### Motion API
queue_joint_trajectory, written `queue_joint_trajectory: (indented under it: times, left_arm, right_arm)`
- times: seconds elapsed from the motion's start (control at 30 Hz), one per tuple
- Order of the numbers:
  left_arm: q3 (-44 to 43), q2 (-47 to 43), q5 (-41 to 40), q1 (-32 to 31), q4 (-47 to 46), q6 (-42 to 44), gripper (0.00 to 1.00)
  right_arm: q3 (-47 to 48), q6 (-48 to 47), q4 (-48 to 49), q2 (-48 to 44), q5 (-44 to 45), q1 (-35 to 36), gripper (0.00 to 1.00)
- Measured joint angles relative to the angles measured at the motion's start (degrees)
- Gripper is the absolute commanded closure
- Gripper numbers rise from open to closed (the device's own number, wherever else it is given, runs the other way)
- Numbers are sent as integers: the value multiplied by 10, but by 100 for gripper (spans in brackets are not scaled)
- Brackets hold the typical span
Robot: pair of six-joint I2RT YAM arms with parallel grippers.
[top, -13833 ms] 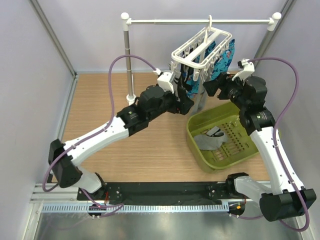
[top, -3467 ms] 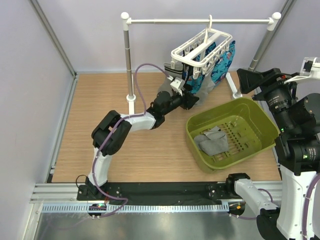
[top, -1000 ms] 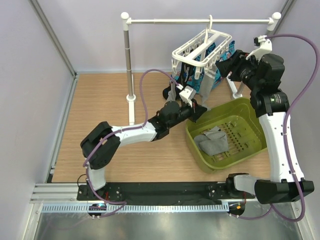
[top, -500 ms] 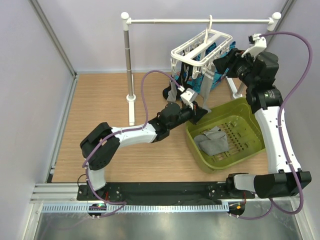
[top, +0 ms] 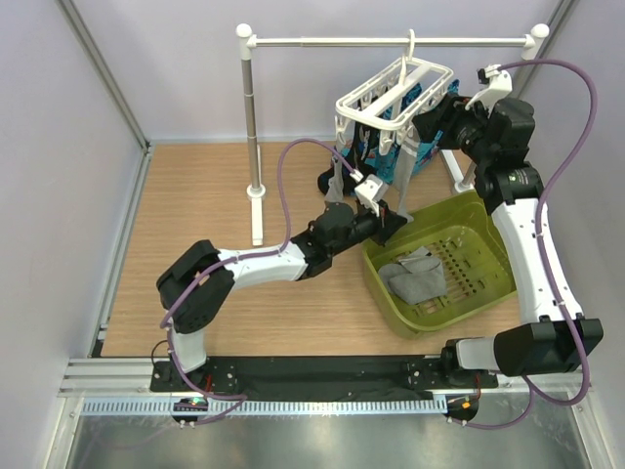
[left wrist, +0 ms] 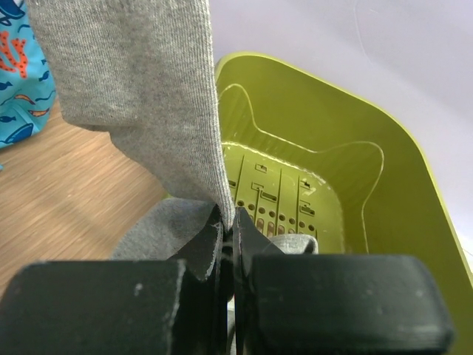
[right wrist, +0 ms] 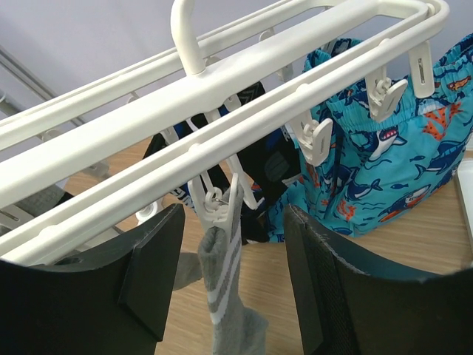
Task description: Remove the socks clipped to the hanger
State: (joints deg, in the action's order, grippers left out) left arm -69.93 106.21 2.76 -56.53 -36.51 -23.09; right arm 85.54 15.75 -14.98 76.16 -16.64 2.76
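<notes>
The left tool (top: 389, 219) is shut tight on the bottom edge of a grey sock (top: 399, 174). In the left wrist view the two black fingers of the left tool (left wrist: 228, 231) are pressed together, with the thin edge of the grey sock (left wrist: 140, 89) pinched between them. The sock hangs down from above like a curtain.

The right tool (top: 426, 125) is up high by the hanger (top: 395, 93). Its fingers are apart. In the right wrist view the right tool (right wrist: 233, 214) has one finger on each side of a white peg (right wrist: 216, 207). The peg grips the top of a grey sock with white stripes (right wrist: 219, 296). I cannot tell if the fingers touch the peg.

The hanger (right wrist: 222, 96) is a white frame. It hangs by its hook from a white rail (top: 391, 42) at the back of the table (top: 195, 244). Black socks (right wrist: 262, 155) are clipped further back on it. A bright blue cloth (right wrist: 384, 170) with sea animals hangs there too.

A green basket (top: 486, 207) sits on the table just below the hanger. The left tool is right at its back left rim. More grey socks (top: 415, 278) lie inside the basket. In the left wrist view the green basket (left wrist: 355, 148) is just behind the pinched sock.
</notes>
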Motion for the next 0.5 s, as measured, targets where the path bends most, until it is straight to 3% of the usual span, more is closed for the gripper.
queue_joint_trajectory:
  times: [0.5]
  left_arm:
    - [-11, 0, -8, -14, 21, 16, 100]
  right_arm:
    - [0, 0, 13, 8, 5, 10, 38]
